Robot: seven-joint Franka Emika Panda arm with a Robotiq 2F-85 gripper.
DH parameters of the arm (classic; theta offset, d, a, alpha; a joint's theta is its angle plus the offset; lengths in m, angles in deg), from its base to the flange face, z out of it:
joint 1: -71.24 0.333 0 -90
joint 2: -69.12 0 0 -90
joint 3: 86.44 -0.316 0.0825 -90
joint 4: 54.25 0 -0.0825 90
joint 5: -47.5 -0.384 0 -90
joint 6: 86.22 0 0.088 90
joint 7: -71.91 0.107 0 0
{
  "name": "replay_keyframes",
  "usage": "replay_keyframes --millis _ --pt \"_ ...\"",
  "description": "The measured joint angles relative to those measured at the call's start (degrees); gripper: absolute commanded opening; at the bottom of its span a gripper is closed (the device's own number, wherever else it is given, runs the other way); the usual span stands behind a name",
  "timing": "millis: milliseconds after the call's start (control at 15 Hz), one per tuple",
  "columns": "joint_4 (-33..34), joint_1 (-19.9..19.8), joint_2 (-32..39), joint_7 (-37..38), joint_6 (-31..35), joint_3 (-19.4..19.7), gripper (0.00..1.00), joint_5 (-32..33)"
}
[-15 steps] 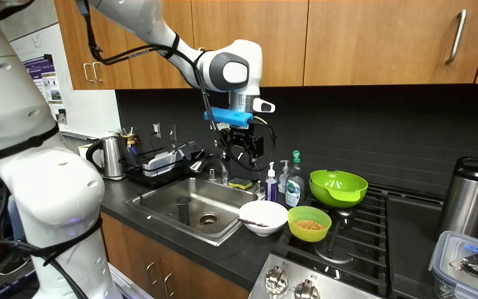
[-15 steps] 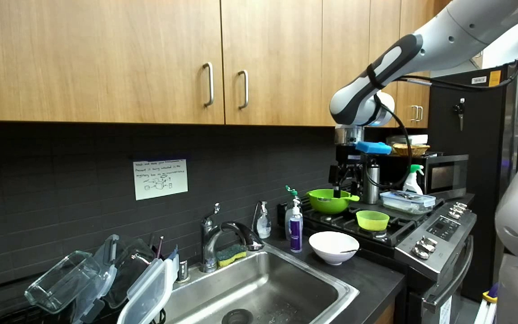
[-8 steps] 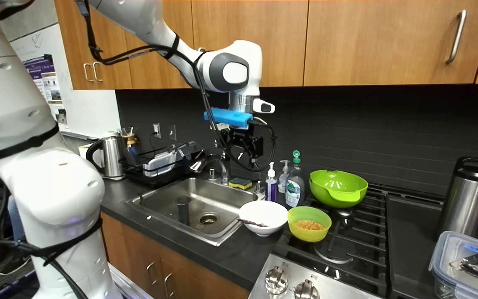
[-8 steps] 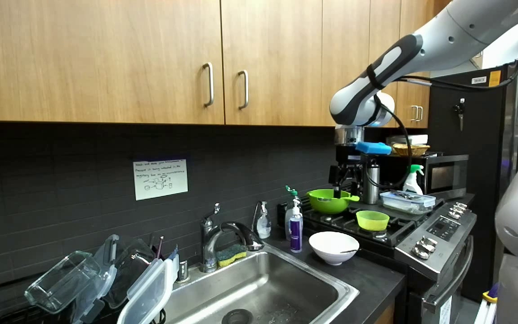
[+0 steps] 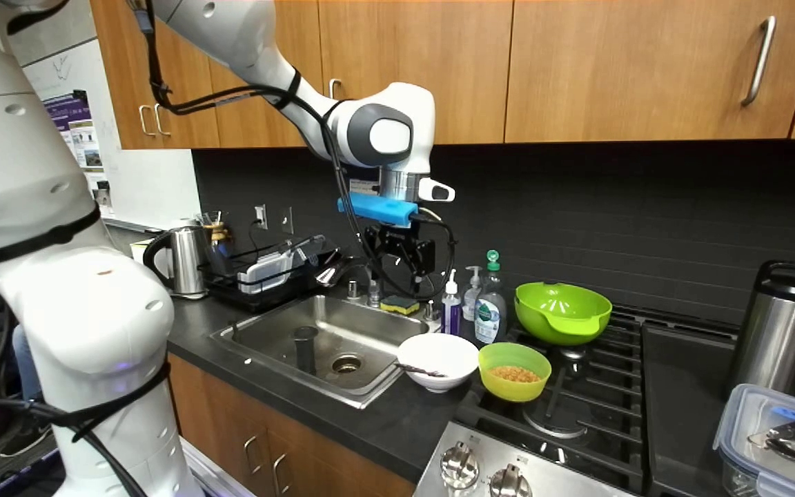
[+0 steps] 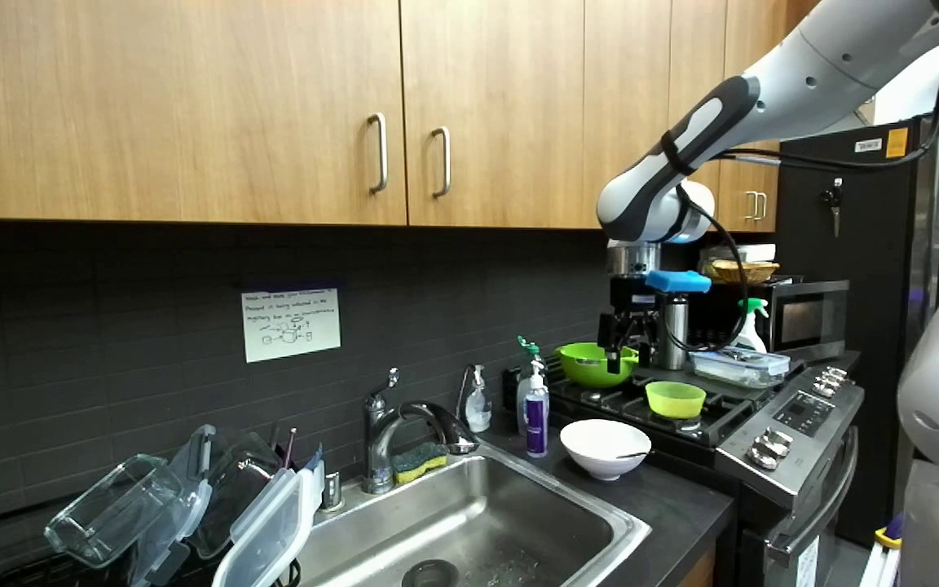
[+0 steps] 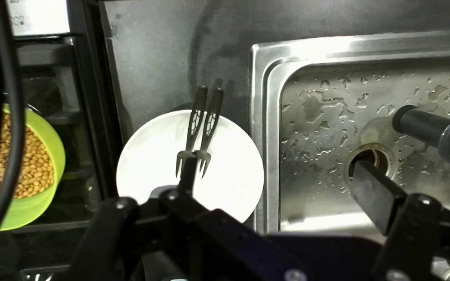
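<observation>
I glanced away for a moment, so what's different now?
The arm and gripper have sunk a little, as both exterior views show. Nothing was taken hold of or let go; the jaws stand open. The white bowl, its forks, the small green bowl and the large green bowl stayed put.

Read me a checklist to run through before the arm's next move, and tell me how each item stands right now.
1. Gripper open: ok, jaws wide apart.
2. Nothing held: ok, no object gripped between the fingers.
3. Clear of white bowl: ok, a gap shows in both exterior views.
4. Forks lined up between the fingers: not ok, in the wrist view they show at one finger's tip.
5. White bowl not touching sink: cannot tell, it overlaps the rim in the wrist view.
6. Cables off small green bowl: ok, apart in both exterior views.
</observation>
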State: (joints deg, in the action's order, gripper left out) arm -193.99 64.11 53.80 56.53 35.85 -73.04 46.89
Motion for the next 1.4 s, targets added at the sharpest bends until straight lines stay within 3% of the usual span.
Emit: replay_keyframes --millis 1400 --pt "-6.7 -0.6 5.3 -0.1 7.7 0.1 1.0 0.0"
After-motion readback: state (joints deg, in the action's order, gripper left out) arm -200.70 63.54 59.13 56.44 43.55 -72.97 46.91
